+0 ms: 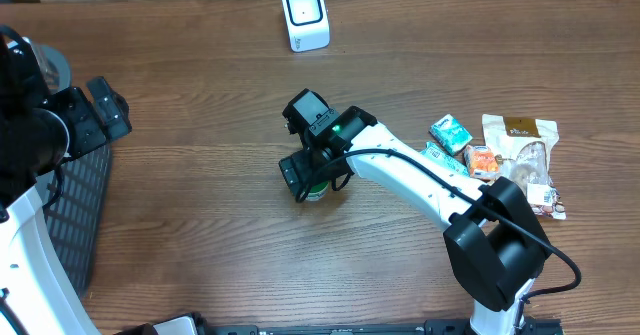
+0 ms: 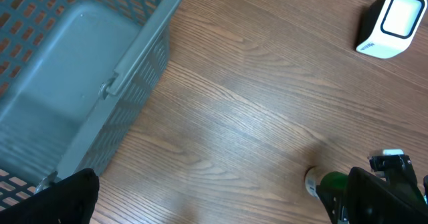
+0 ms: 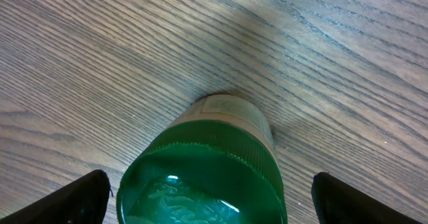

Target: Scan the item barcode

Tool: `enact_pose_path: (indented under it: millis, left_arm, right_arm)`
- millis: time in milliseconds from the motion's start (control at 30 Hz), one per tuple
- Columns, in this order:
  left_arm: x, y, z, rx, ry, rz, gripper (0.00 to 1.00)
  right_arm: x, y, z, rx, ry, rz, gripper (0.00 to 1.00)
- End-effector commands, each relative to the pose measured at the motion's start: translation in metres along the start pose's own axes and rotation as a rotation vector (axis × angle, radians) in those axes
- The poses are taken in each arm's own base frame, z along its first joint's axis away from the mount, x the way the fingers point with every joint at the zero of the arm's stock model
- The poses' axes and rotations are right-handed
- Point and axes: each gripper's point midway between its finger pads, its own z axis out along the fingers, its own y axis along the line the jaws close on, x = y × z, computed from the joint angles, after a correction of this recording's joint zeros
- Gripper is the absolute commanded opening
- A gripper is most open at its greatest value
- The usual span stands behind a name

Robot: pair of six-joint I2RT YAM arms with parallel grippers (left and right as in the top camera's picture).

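Observation:
The item, a small jar with a green ribbed cap [image 3: 207, 177] and a pale label, stands upright on the wooden table [image 1: 200, 225]; from overhead only a bit of the jar's green [image 1: 316, 192] shows under the arm. My right gripper [image 3: 214, 200] hangs open right over it, one fingertip on each side of the cap with a gap on both sides. The white barcode scanner [image 1: 305, 15] stands at the table's far edge, its window facing the jar. My left gripper [image 2: 221, 207] is open and empty at the left, over bare wood beside the basket. The jar [image 2: 324, 182] also shows low right in the left wrist view.
A grey plastic basket [image 1: 80, 215] sits at the table's left edge, its rim [image 2: 144, 57] close to my left gripper. Several snack packets [image 1: 500, 155] lie in a cluster at the right, behind my right arm. The scanner [image 2: 391, 20] shows top right in the left wrist view.

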Motion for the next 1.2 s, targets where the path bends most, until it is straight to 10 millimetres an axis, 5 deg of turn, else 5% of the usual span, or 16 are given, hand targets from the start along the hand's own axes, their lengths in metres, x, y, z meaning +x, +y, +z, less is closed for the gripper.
enact_pose_path:
  millis: [0, 533, 1033, 1167]
  left_arm:
    - [-0.001, 0.0, 0.0, 0.003, -0.003, 0.016, 1.0]
    - [-0.001, 0.0, 0.0, 0.003, -0.003, 0.016, 1.0]
    - [-0.001, 0.0, 0.0, 0.003, -0.003, 0.016, 1.0]
    - [-0.001, 0.0, 0.0, 0.003, -0.003, 0.016, 1.0]
  right_arm:
    - [0.001, 0.003, 0.0, -0.01, 0.001, -0.011, 0.97]
    - [0.0, 0.003, 0.0, -0.011, -0.003, -0.035, 0.98]
    - [0.008, -0.001, 0.021, -0.003, 0.05, -0.032, 0.96]
    - [0.009, -0.001, 0.02, -0.001, 0.054, -0.031, 0.88]
